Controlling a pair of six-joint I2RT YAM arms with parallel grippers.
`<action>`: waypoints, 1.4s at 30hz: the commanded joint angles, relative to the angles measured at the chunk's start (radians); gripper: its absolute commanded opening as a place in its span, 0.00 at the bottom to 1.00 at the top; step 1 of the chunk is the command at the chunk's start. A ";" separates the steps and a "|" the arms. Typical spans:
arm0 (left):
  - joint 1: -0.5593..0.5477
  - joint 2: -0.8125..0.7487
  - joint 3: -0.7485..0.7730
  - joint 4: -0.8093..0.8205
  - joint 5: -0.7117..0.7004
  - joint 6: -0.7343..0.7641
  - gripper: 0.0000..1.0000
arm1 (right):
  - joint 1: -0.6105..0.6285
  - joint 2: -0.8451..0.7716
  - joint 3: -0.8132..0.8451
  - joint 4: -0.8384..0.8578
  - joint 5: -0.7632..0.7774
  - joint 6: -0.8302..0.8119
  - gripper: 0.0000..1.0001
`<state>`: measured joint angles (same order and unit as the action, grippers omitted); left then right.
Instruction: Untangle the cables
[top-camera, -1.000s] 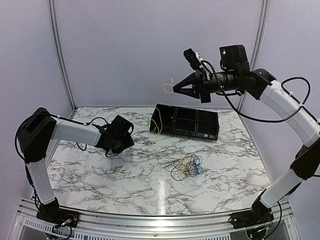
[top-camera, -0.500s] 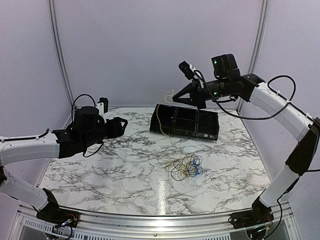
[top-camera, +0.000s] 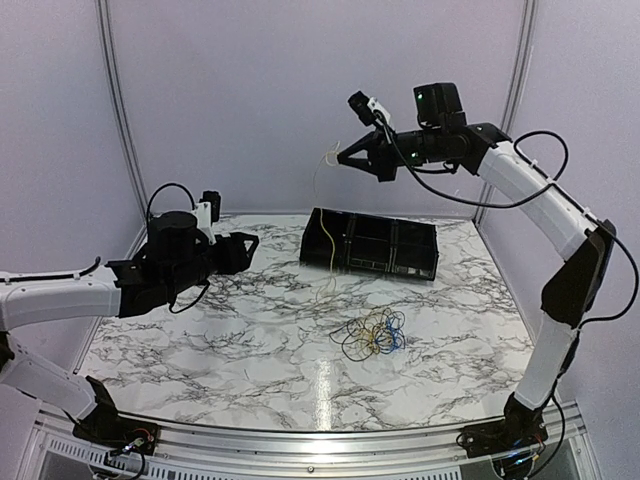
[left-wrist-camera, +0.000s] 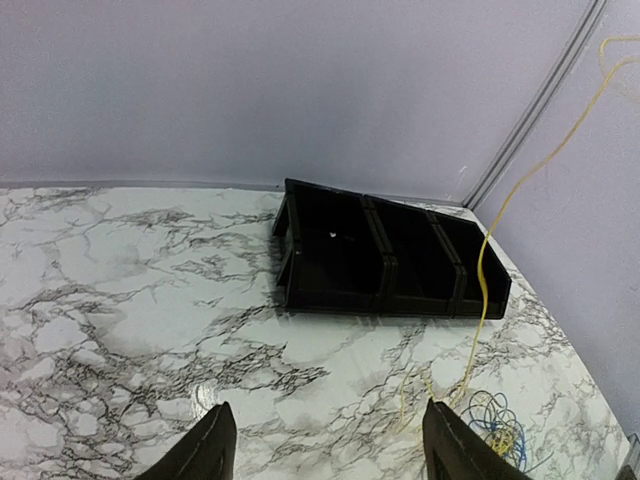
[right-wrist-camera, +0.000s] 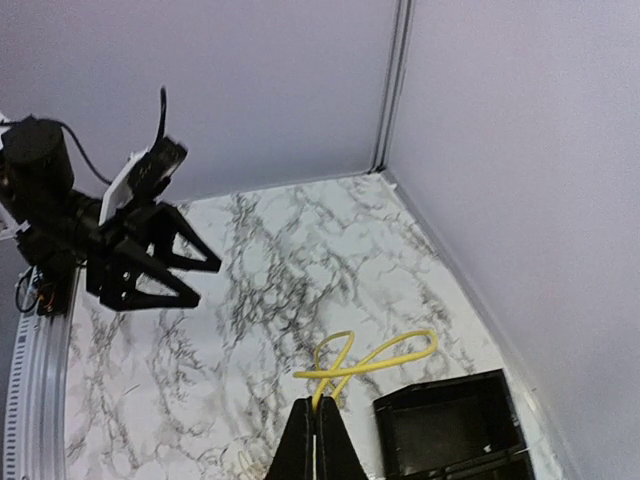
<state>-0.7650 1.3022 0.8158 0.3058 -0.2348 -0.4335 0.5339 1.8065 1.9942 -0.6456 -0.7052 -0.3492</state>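
Thin yellow, black, blue cables are lying tangled on the marble table, just right of its middle; left gripper is hovering by the left edge, jaws apart; above the far-edge black plastic tray, right gripper is clamping a yellow cable

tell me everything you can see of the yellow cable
The yellow cable is a thin, floppy wire, pinched by the shut right gripper high above the table. A small loop sticks out beyond the gripper. One long strand hangs down past the black bin to the table beside the tangle.
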 joint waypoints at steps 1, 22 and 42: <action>0.000 -0.052 -0.077 0.007 -0.075 -0.065 0.66 | -0.031 0.038 0.173 0.076 0.081 -0.005 0.00; 0.000 -0.131 -0.128 -0.045 -0.070 -0.111 0.65 | -0.080 0.465 0.394 0.335 0.356 -0.066 0.00; -0.003 -0.251 -0.205 -0.165 -0.118 -0.214 0.64 | -0.074 0.641 0.170 0.192 0.290 -0.188 0.00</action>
<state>-0.7650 1.0996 0.6308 0.1890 -0.3244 -0.6147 0.4561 2.4123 2.1719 -0.4267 -0.4210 -0.5068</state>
